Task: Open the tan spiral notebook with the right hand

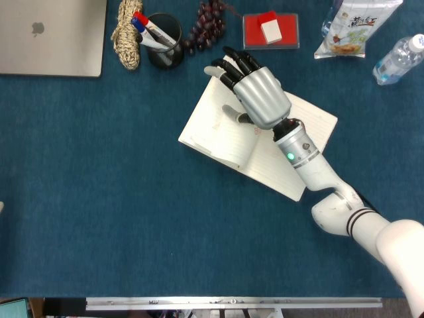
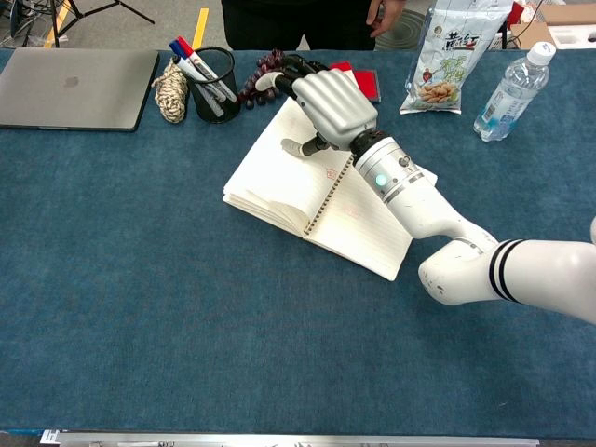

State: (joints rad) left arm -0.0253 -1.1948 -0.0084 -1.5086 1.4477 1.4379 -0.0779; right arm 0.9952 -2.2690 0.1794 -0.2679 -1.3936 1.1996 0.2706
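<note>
The spiral notebook (image 1: 228, 136) (image 2: 279, 182) lies open in the middle of the blue table, lined cream pages showing on both sides of the spiral. My right hand (image 1: 255, 93) (image 2: 326, 102) hovers over the far part of the left page, palm down, fingers spread toward the far edge and thumb low near the paper. Whether the fingertips touch the page I cannot tell. Nothing is held in it. My left hand is outside both views.
Along the far edge stand a closed laptop (image 1: 50, 36), a rope bundle (image 1: 127, 34), a black pen cup (image 1: 164, 41), dark grapes (image 1: 207, 28), a red box (image 1: 270, 30), a snack bag (image 1: 354, 26) and a water bottle (image 1: 397, 59).
</note>
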